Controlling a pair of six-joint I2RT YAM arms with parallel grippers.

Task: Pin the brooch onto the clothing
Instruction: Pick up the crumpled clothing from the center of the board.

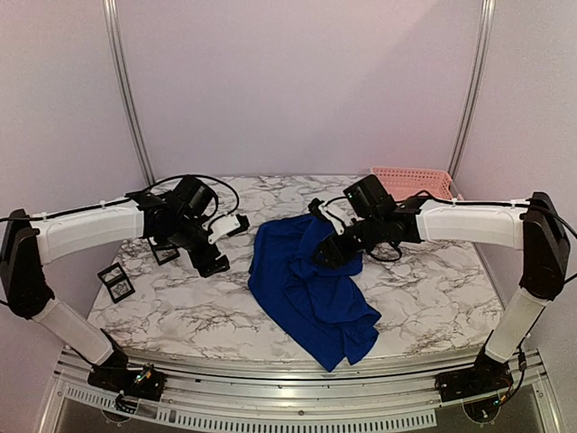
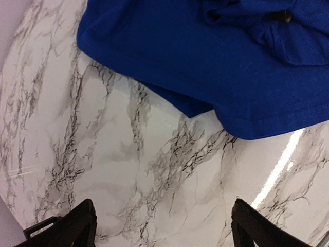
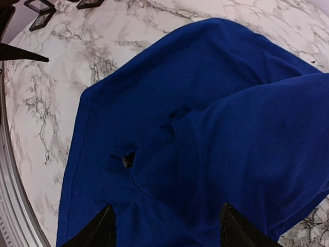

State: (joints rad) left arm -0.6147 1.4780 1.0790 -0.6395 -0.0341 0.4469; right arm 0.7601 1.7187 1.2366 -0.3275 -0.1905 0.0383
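The clothing, a royal-blue T-shirt (image 1: pixel 306 289), lies crumpled in the middle of the marble table, and its chest print is hidden in the folds. It fills the right wrist view (image 3: pixel 216 113) and the top of the left wrist view (image 2: pixel 205 56). My right gripper (image 1: pixel 325 254) is open and empty just above the shirt's upper folds (image 3: pixel 167 234). My left gripper (image 1: pixel 211 262) is open and empty over bare marble left of the shirt (image 2: pixel 164 231). I cannot pick out a brooch. A small dark spot (image 3: pixel 126 162) shows in a fold, and I cannot tell what it is.
A pink slatted basket (image 1: pixel 410 181) stands at the back right corner. Two small black square frames (image 1: pixel 115 281) (image 1: pixel 164 253) lie on the left of the table, also in the right wrist view (image 3: pixel 40 5). The metal front edge (image 1: pixel 297 370) runs below the shirt's hem.
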